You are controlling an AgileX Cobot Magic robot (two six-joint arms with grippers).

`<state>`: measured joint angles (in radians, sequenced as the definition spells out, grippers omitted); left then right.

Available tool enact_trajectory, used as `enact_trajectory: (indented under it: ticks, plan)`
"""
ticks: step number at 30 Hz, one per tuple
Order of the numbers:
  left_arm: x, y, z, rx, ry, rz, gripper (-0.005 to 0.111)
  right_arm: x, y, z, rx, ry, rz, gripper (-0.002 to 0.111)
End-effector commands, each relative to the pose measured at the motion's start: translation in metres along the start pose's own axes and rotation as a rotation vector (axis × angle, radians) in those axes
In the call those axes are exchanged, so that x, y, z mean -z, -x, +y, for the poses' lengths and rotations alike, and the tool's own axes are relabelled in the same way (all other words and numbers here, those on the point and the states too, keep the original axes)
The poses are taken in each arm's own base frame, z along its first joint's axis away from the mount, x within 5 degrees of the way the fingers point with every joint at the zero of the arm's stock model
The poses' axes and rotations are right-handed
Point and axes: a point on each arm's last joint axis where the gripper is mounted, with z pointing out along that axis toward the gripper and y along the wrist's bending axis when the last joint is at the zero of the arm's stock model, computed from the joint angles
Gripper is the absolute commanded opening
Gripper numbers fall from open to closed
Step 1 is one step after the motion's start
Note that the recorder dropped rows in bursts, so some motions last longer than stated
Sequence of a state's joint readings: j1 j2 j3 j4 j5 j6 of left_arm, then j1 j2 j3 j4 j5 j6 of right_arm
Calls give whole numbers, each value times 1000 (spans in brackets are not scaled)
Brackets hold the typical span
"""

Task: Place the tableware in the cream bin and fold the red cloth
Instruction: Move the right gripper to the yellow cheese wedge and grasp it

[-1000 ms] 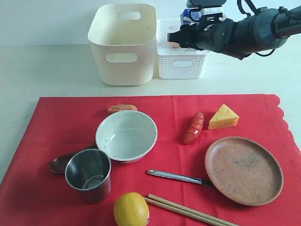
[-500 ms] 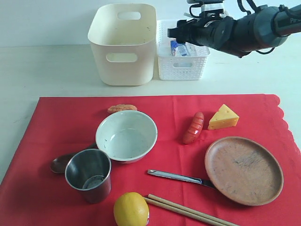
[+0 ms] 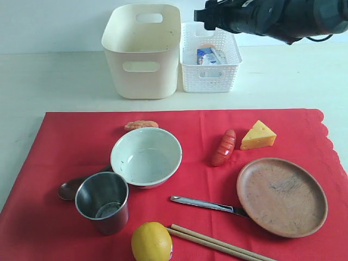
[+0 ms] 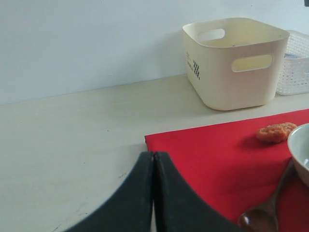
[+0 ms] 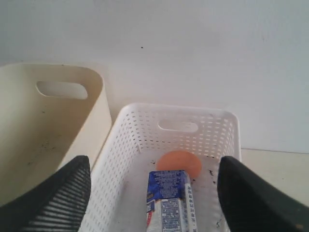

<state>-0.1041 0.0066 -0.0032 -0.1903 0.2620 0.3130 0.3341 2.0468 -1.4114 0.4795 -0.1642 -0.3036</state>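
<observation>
1. Overhead at the back: right gripper (image 3: 203, 15) above the white basket (image 3: 209, 76), fingers (image 5: 58, 203) spread wide, gripping nothing.
2. Inside that basket: milk carton (image 5: 166, 205) lying flat, with a round orange item (image 5: 178, 162) just behind it.
3. Just beside the basket, to its left in the exterior view: cream bin (image 3: 142, 51), upright on the bare table (image 3: 54, 81), beyond the far edge of the cloth.
4. Well above the table, near a corner of the cloth: left gripper (image 4: 153, 193), fingers pressed together, clamping nothing.
5. Spread flat and unfolded: red cloth (image 3: 81, 136), scalloped edge on the right of the exterior view.
6. On the cloth:
   - bowl (image 3: 145, 156) near the middle
   - steel cup (image 3: 102, 202) upright, close in front of the bowl
   - spoon (image 3: 70, 188) beside the cup
   - wooden plate (image 3: 281, 196) on the right
   - knife (image 3: 209, 205) between bowl and plate, one end at the plate's rim
   - chopsticks (image 3: 217, 243) at the front edge, touching the lemon (image 3: 151, 242)
7. Also on the cloth: sausage (image 3: 223, 147) and cheese (image 3: 258, 135) side by side behind the plate, and a small fried piece (image 3: 141, 125) behind the bowl.
</observation>
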Motion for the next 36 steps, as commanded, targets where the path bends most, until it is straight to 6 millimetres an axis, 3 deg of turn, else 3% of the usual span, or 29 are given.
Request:
enact_trajectory:
  ticks: [1, 7, 11, 16, 22, 27, 36]
  plan:
    - [0, -1, 0, -1, 4, -5, 2, 20, 19, 5, 14, 49, 49, 70]
    - [0, -1, 0, -1, 4, -5, 2, 48, 28, 14, 152, 137, 198, 64]
    - [0, -1, 0, -1, 4, -5, 2, 67, 28, 15, 256, 175, 336, 46]
    - [0, -1, 0, -1, 4, -5, 2, 88, 23, 14, 251, 179, 516, 20]
    - [0, -1, 0, -1, 4, -5, 2, 110, 6, 8, 226, 148, 609, 0]
    - [0, -1, 0, -1, 4, -5, 2, 127, -28, 0, 219, 132, 663, 0]
    - [0, -1, 0, -1, 4, -5, 2, 134, -76, -14, 171, 38, 786, 4]
